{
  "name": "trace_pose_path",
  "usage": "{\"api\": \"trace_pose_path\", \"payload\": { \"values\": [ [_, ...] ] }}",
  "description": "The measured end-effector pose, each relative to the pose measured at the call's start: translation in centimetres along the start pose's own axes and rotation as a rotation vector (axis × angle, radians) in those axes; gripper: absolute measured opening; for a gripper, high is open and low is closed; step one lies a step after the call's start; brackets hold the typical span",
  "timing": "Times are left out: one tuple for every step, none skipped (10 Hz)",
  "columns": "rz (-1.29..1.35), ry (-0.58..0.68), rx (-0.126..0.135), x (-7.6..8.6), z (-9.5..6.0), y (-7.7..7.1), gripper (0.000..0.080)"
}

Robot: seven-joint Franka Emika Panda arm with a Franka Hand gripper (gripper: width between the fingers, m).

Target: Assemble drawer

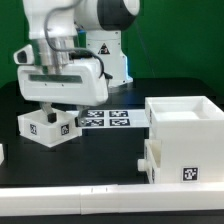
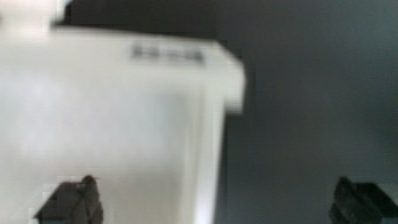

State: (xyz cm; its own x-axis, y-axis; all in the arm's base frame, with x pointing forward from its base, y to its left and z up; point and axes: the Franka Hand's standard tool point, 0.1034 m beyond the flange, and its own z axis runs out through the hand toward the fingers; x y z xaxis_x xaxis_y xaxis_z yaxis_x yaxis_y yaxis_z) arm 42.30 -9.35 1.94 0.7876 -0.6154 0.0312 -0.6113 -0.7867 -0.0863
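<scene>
A small white tray (image 1: 47, 127) with a square tag on its front sits on the black table at the exterior view's left. My gripper (image 1: 55, 112) hangs just above it, open and empty. In the wrist view the tray (image 2: 116, 110) is a blurred white block with a tag near its far edge. It lies under one finger, and my gripper (image 2: 217, 205) is spread wide with the other finger over bare black table. The large white open-topped housing (image 1: 185, 135) stands at the exterior view's right, tag on its front face. A second white part (image 1: 3, 152) just shows at the left edge.
The marker board (image 1: 108, 119) lies flat on the table between the tray and the housing. A white rail (image 1: 100, 200) runs along the table's front edge. A green wall stands behind the arm.
</scene>
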Motion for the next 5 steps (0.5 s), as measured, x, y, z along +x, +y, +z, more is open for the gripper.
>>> {"api": "trace_pose_path", "payload": {
  "values": [
    [-0.006, 0.004, -0.006, -0.2, 0.6, 0.2, 0.0649],
    [-0.013, 0.003, -0.009, -0.6, 1.1, 0.0, 0.0649],
    [-0.022, -0.003, -0.01, -0.9, 1.4, -0.3, 0.0649],
    [-0.031, -0.005, -0.01, -1.1, 1.4, -0.7, 0.0649],
    [-0.041, -0.005, -0.009, -1.2, 1.4, -1.0, 0.0649]
  ]
}}
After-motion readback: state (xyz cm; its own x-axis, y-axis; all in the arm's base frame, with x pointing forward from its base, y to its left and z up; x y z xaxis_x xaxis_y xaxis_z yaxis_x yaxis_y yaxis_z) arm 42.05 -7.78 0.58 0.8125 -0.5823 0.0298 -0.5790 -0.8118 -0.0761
